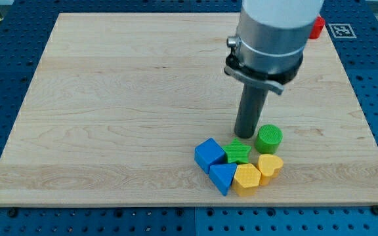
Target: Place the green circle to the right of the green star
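Note:
The green circle (269,139) is a short cylinder standing on the wooden board (110,98) at the lower right. The green star (239,152) lies just to its left and a little lower, nearly touching it. My tip (244,136) is at the end of the dark rod, just above the green star and right beside the green circle's left edge. Whether the tip touches either block cannot be told.
A blue cube (209,155), a blue triangle (222,177), a yellow hexagon (247,179) and a yellow heart (270,166) cluster tightly around the star and under the circle. A red block (317,27) sits at the board's top right edge, partly hidden by the arm.

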Motion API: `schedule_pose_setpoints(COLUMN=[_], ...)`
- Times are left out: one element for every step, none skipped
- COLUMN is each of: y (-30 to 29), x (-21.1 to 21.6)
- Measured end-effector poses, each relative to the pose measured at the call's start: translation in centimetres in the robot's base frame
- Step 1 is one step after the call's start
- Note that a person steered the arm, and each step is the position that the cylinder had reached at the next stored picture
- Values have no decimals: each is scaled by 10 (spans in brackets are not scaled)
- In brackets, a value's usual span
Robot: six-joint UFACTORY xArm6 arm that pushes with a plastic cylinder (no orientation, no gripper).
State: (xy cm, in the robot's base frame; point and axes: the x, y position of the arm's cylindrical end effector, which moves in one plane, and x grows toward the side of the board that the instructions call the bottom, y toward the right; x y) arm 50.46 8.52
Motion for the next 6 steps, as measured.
schedule_pose_setpoints(y=[13,41,51,51,51,51], x=[-23,-28,0,32,40,18])
